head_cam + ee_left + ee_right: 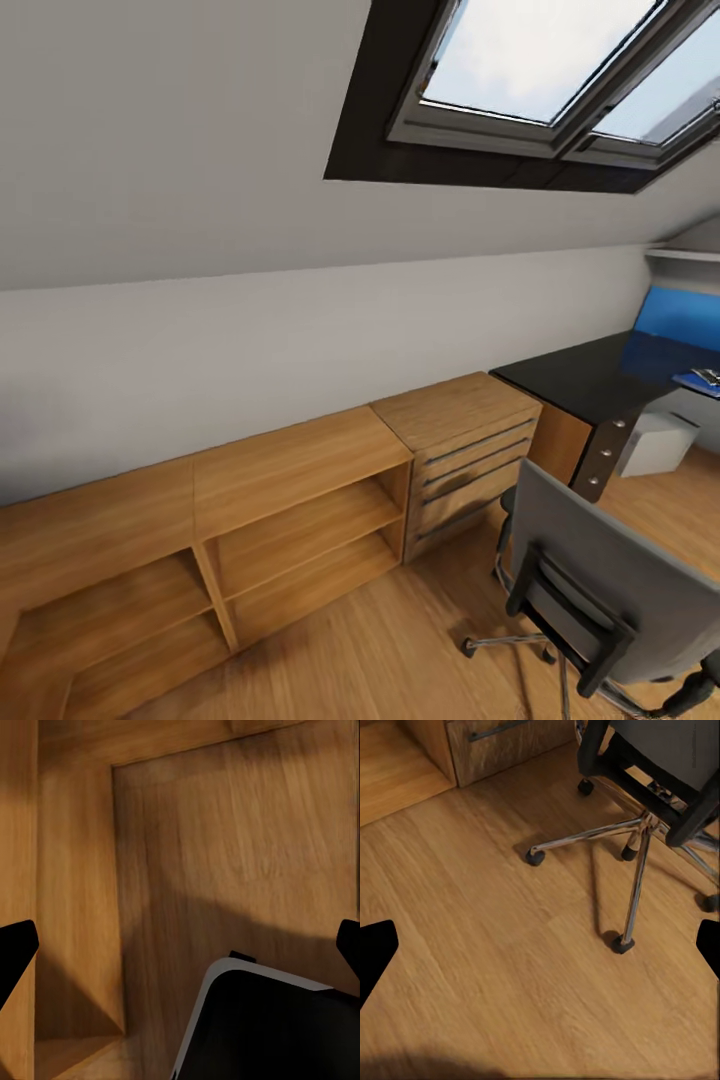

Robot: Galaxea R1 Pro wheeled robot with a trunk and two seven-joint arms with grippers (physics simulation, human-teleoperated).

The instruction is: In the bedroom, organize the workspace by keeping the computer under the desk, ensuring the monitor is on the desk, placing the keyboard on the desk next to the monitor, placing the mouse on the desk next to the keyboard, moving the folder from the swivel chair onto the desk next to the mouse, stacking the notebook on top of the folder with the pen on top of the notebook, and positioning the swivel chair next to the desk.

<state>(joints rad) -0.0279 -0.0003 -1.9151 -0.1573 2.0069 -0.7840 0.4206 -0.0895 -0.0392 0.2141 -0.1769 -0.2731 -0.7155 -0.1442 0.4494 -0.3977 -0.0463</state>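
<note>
Chair (610,590) sitting between camera and desk (590,375), drawers (470,460) beside desk. Shelf (250,520) lining wall. Both grippers gaping wide (fingertips at frame edges).

Grey swivel chair (610,580) beside black desk (590,375), back toward camera.

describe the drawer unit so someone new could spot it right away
Start under the skylight and drop to the row of wooden furniture along the white wall. The drawer unit stands between the open shelf unit and the black desk. Unlike the shelves, its front is closed, with dark bar handles.
</note>
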